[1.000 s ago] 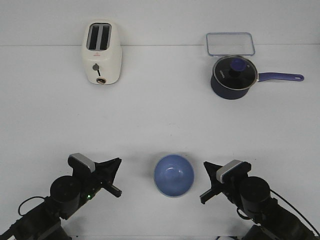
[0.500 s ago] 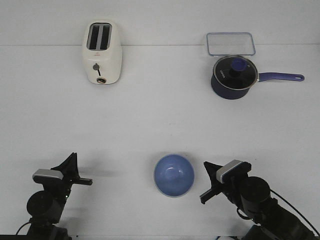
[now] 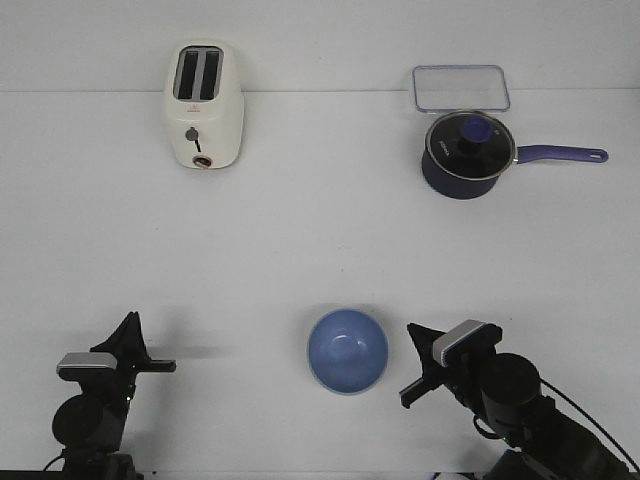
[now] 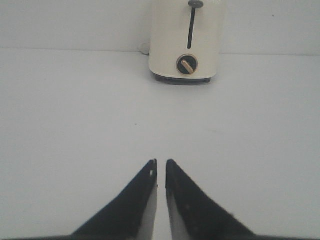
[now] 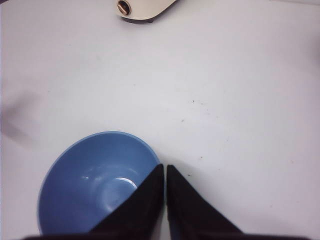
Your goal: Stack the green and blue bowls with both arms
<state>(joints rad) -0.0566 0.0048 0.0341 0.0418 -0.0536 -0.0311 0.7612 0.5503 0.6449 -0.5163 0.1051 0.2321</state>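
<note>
Periwinkle blue round matte bowl is seen upright on the white table, just to the left of the right gripper and well apart to the right of the left gripper. In the right wrist view the blue bowl sits just beside the closed fingertips, with the rim partly covered by the fingers; contact cannot be confirmed. No green bowl is seen as a separate item in any view; whether it is nested under the blue one cannot be told.

Right gripper: fingers pressed together, nothing held. Left gripper: tips nearly together with a thin gap, nothing between them, bare table under them.

Cream 2-slot toaster is seen far ahead of the left gripper, directly in line with it in the left wrist view. Dark navy saucepan with glass lid and clear rectangular container are located far ahead of the right gripper.

Versus 1.0 s ago: left arm has been pulled back and out to the left, away from the bowl; since 0.5 s ago only a small further shift. Right arm and bowl are unchanged.
</note>
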